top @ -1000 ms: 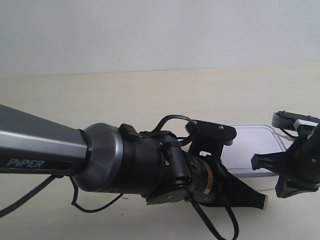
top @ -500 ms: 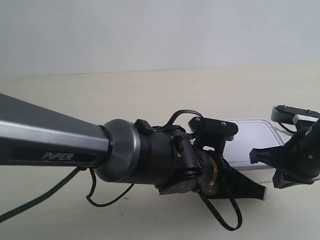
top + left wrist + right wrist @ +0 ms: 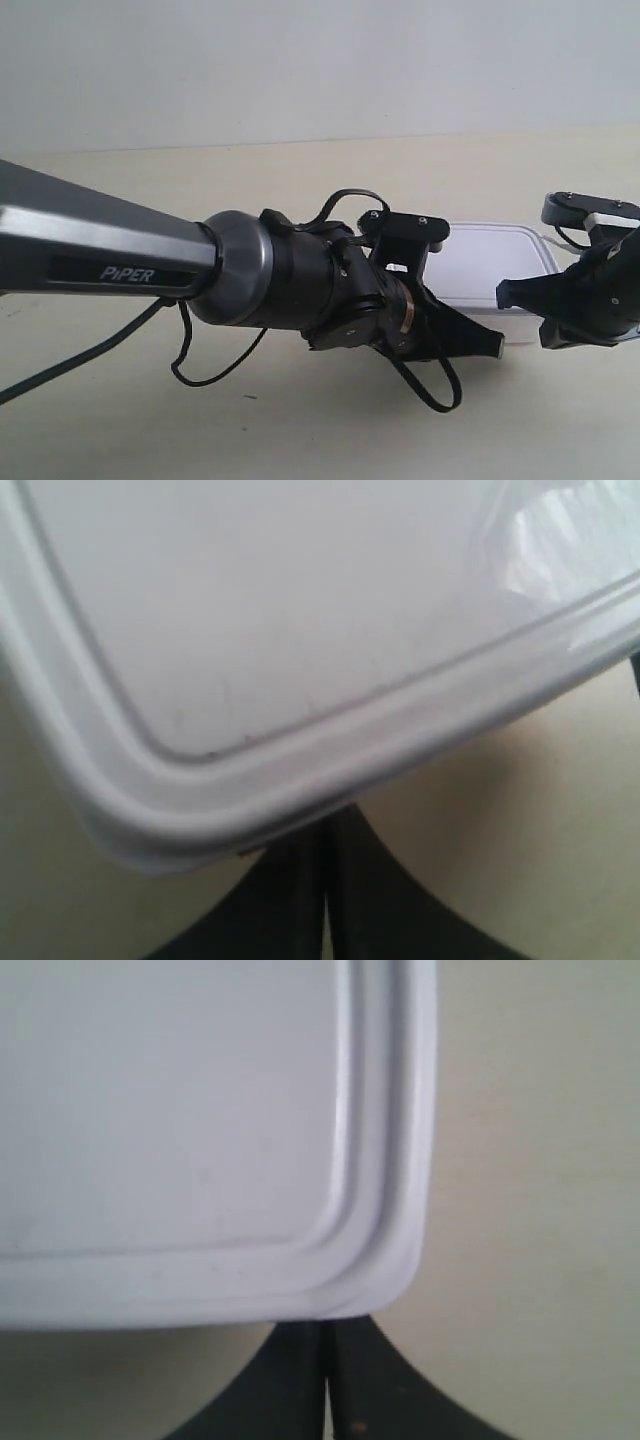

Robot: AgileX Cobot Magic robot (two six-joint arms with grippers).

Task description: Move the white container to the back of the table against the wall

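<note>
Two tools, the left tool (image 3: pixel 327 842) and the right tool (image 3: pixel 322 1336), each with jaws pressed together and holding nothing, butt against corners of the white container (image 3: pixel 497 268). It has slid nearer the wall (image 3: pixel 300 70) than a second ago, yet it sits well short of it. Only bare worktop (image 3: pixel 300 190) lies ahead, and a black cable (image 3: pixel 214 366) trails behind.
</note>
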